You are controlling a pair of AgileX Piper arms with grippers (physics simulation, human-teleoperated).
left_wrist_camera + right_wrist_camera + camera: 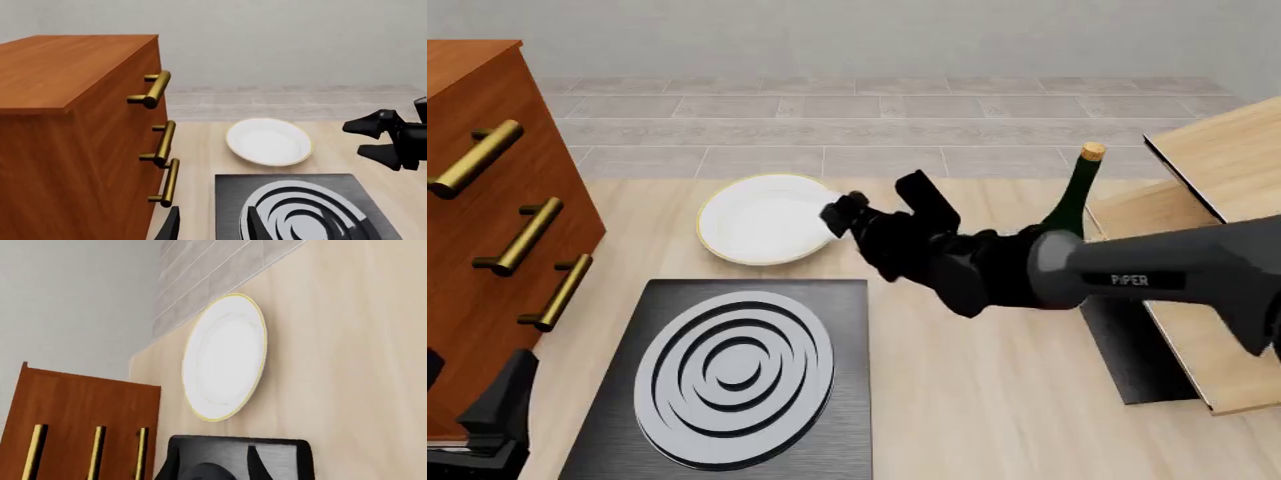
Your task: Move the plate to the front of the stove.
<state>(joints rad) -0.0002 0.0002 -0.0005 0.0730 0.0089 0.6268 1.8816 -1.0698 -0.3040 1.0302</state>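
The plate [761, 220], round and white with a thin gold rim, lies flat on the table just beyond the stove [737, 372], a black slab with a grey ring burner. My right gripper [838, 214] hovers at the plate's right edge, open and empty; its two fingers [365, 125] stand apart in the left wrist view. From the right wrist, the plate [223, 357] lies ahead of the right gripper [212, 466], beyond the stove [293, 452]. My left gripper [213, 227] is open near the stove's [300, 205] front left corner, far from the plate [269, 141].
A tall wooden cabinet [481, 210] with brass handles stands along the left. A green bottle [1073, 195] rises behind the right arm. A wooden box [1228, 200] and a plain dark panel [1121, 350] lie at the right.
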